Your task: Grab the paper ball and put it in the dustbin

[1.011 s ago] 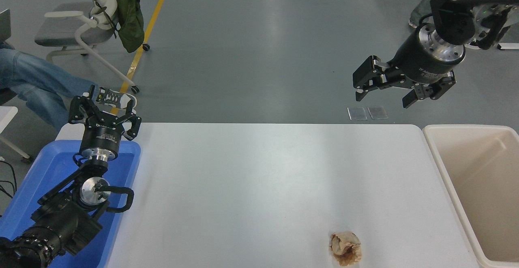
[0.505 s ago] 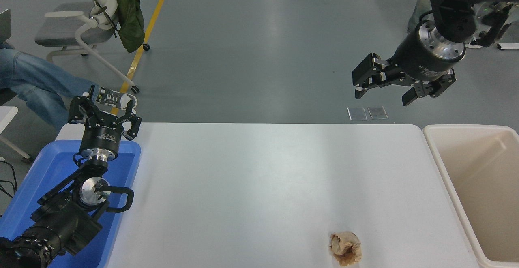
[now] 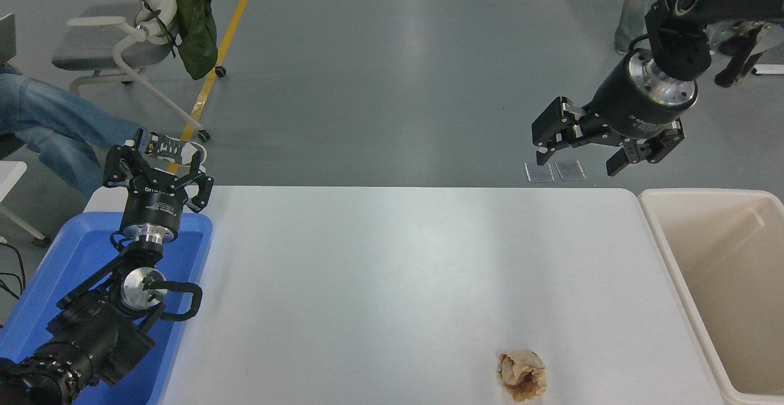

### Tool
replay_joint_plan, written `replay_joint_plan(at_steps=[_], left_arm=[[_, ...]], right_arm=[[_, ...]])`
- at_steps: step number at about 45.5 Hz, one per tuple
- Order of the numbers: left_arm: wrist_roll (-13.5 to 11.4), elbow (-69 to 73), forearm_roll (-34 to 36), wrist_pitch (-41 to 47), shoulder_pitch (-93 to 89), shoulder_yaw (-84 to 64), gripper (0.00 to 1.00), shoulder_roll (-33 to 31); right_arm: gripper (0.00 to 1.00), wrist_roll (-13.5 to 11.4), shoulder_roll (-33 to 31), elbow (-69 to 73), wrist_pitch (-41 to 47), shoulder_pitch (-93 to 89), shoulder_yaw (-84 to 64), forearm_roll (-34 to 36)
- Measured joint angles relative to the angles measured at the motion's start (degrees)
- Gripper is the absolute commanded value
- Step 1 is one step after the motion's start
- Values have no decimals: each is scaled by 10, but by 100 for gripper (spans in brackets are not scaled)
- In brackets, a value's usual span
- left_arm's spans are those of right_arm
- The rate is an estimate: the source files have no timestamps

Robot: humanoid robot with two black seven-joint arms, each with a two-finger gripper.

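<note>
The paper ball point(image 3: 522, 375), a wrinkly tan-brown wad with darker stains, lies on the white table point(image 3: 392, 282) near its front edge, right of centre. The beige dustbin point(image 3: 677, 270) stands off the table's right end and looks empty where its inside shows. My right gripper point(image 3: 576, 160) hangs open and empty, high over the table's far right corner, far above and behind the paper ball. My left gripper point(image 3: 156, 163) is open and empty, parked over the blue tray at the lower left.
A shallow blue tray point(image 3: 73, 258) sits at the table's left end under the left arm. A person's jeans-clad leg point(image 3: 49, 123) and an office chair point(image 3: 122, 43) are beyond the table at the far left. Another person's legs point(image 3: 634, 7) stand at the top right.
My right gripper has shifted slightly down and its arm has turned a little; it stays open. The paper ball and the left arm have not moved.
</note>
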Motion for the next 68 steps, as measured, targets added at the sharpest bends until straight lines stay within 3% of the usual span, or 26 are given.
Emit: replay_joint_plan(at_steps=[30,32,52,68], left_arm=[[0,0,0,0,0,0,99,0],[0,0,0,0,0,0,99,0],[0,0,0,0,0,0,99,0],[0,0,0,0,0,0,99,0]], right_arm=[[98,-4,35,-22,-25,-246,119,-13],[94,-5,43,-26,-40,-261,123,-19],[94,-19,85,-33,-127,-350,135,-144],[94,-33,98,-46,-156,-397,138,-172]])
